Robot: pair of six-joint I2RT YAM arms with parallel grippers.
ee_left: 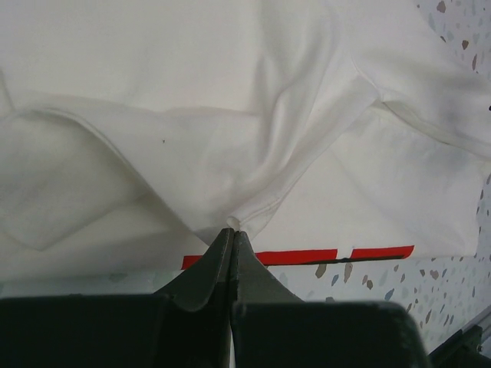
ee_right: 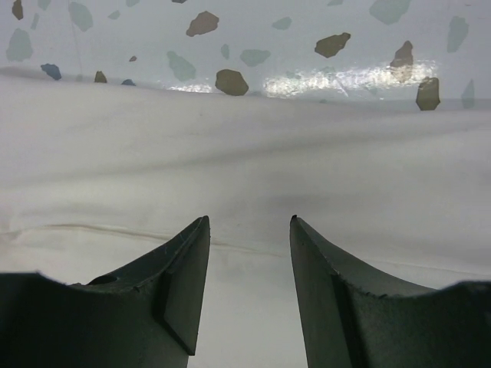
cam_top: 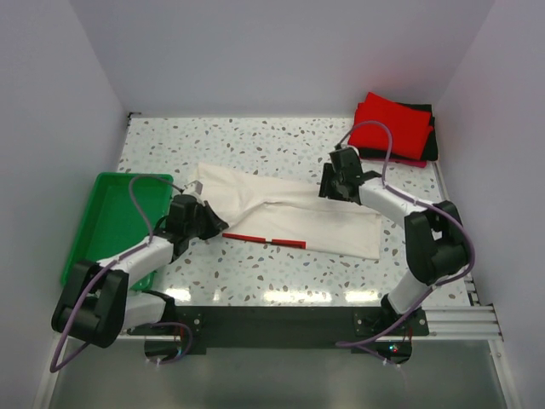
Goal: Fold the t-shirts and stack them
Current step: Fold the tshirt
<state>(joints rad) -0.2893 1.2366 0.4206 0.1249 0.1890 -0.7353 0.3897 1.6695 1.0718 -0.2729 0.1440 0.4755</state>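
A cream-white t-shirt lies spread across the middle of the table, with its thin red edge stripe along the near side. My left gripper sits at the shirt's near left edge. In the left wrist view this left gripper is shut on a pinched fold of the white cloth, just above the red stripe. My right gripper hovers over the shirt's far edge. Its own view shows the right gripper open over the flat cloth, holding nothing. Folded red and black t-shirts are stacked at the back right.
A green tray lies at the left, close behind my left arm. White walls close in the table on the left, back and right. The speckled tabletop shows behind the shirt and along the near edge.
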